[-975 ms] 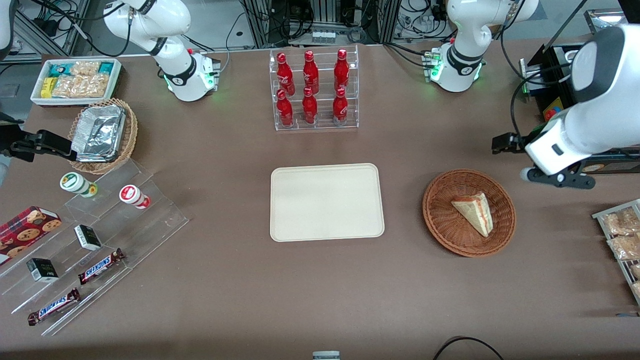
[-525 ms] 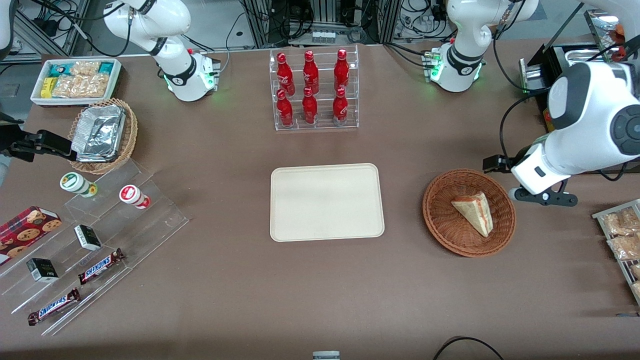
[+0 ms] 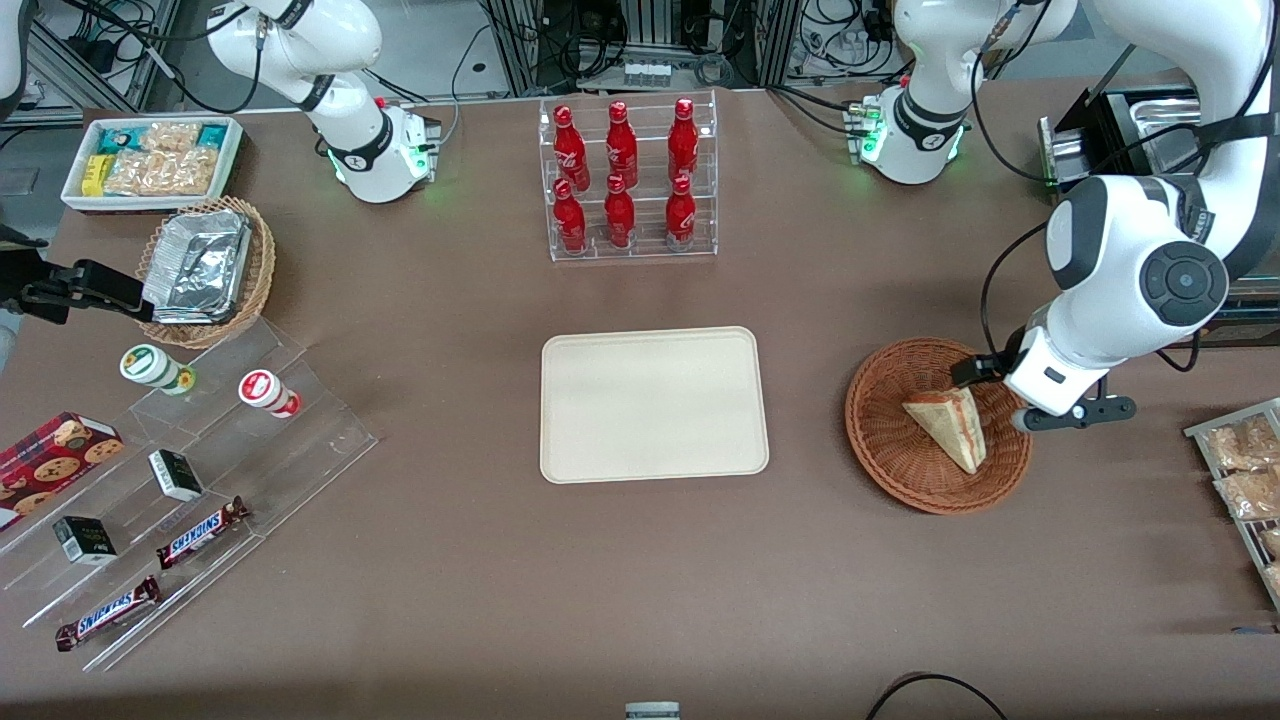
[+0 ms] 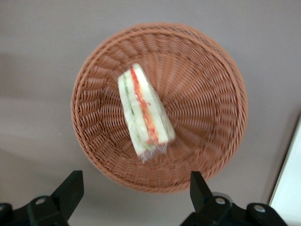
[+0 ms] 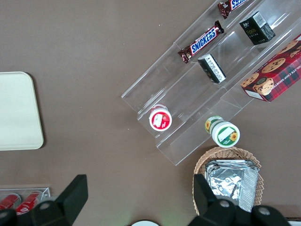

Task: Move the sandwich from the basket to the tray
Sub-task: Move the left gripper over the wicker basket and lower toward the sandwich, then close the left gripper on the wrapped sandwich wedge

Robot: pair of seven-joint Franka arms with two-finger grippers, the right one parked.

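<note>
The small triangular wedge sandwich point(image 3: 949, 427) point(image 4: 142, 114), pale tan bread with red, orange and green filling along its cut edge, lay inside the round reddish-brown woven wicker basket point(image 3: 890, 450) point(image 4: 207, 108). Taking the basket's centre as the middle of a clock face in the front view, the sandwich sat just off centre toward three o'clock, its narrow point aimed at about five o'clock and its broad end near eleven o'clock.

The left arm's two-finger gripper point(image 3: 985, 380) point(image 4: 134, 188) hovered over the basket's rim at roughly two o'clock, above the sandwich and not touching it. Its two black fingers point(image 4: 70, 187) were spread wide apart with nothing between them; seen from the wrist camera, the gap between them spanned most of the basket's width.

The flat cream-beige rectangular tray point(image 3: 654, 404) with rounded corners and a low rim rested on the brown table point(image 3: 640, 580), well apart from the basket toward the parked arm's end, at about nine o'clock from it. A clear rack of red bottles point(image 3: 625, 175) stood farther from the front camera than the tray.
</note>
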